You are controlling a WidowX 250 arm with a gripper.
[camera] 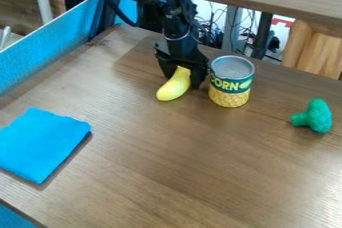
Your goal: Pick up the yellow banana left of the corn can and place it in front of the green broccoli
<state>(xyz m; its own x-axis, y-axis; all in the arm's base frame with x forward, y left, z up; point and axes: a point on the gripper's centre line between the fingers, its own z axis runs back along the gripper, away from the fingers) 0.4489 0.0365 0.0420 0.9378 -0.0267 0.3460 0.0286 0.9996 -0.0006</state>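
I have my black gripper at the far side of the worktop, a bit left of the middle. Its jaws are clamped on the top end of a yellow squash. The fat end points near and left. A can of corn stands up just to the right of my jaws. Green toy broccoli lies well off to the right. A blue cloth lies flat on the left, nearer me.

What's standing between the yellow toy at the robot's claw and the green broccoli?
In the camera view, a tin can stands between them, closer to the yellow toy in the gripper than to the green broccoli.
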